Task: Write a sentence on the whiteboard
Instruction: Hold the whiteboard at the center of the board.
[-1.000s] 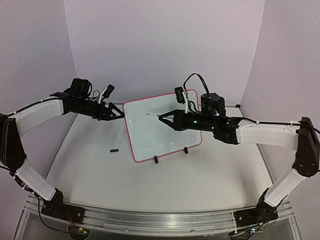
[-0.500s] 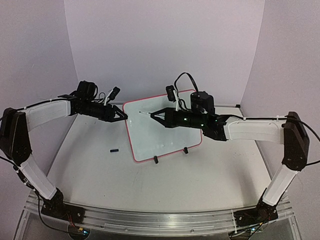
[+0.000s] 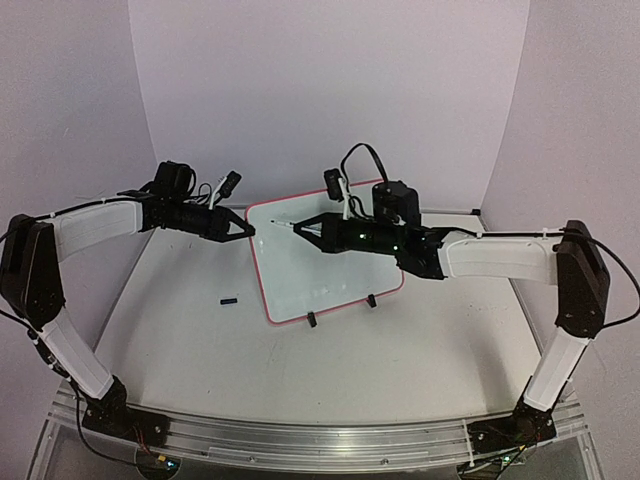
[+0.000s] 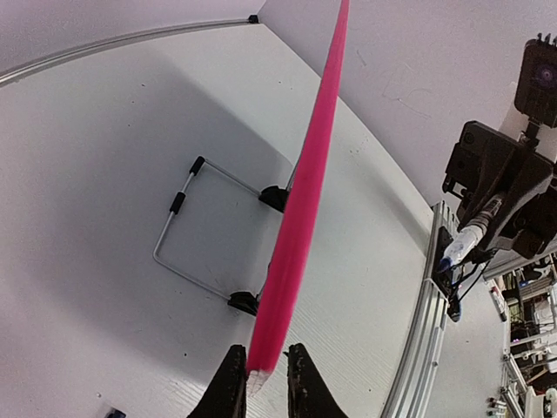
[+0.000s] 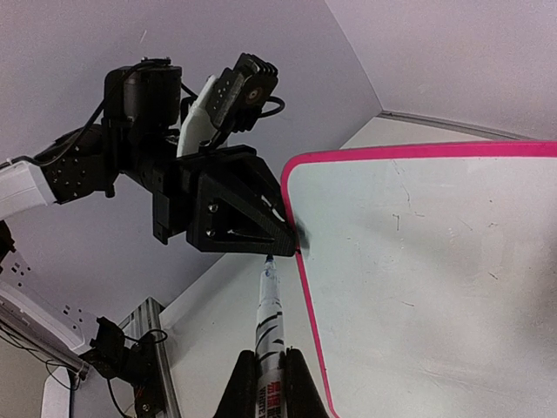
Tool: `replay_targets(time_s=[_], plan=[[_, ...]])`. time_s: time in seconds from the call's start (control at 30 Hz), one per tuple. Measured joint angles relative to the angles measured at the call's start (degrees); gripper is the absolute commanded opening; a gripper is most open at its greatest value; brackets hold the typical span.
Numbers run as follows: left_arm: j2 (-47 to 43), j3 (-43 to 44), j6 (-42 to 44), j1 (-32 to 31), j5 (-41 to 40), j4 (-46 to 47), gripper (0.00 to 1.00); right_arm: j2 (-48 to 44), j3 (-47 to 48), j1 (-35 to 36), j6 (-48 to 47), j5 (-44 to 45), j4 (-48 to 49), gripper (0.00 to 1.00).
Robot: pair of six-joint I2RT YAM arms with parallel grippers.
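Whiteboard [image 3: 330, 260] stands tilted on the table [image 3: 200, 340], centre, with the marker [image 5: 268, 313] poised at its top-left corner.
Left gripper [image 4: 261, 370] is clamped on the left frame edge, and the right gripper [image 5: 266, 383] grips the marker, whose tip is just beside those fingers. By my judgement the tip could strike the left gripper or slide off the frame, and a hard push could tip the whiteboard back or slip it from the pinch. Tip contact cannot be told. No lettering shows.
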Motion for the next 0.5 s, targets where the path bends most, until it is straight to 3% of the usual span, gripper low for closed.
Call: replay_targets(time_s=[0.3,0.5], plan=[[0.0,0.0,2.2,0.0,-0.2,-0.2,0.0,1.5,1.3,0.3,0.1,0.3,0.1,0.0],[0.0,0.0,4.1,0.0,0.1,-0.8,0.0,1.5,1.6,0.4,0.2,0.5,0.2,0.0]])
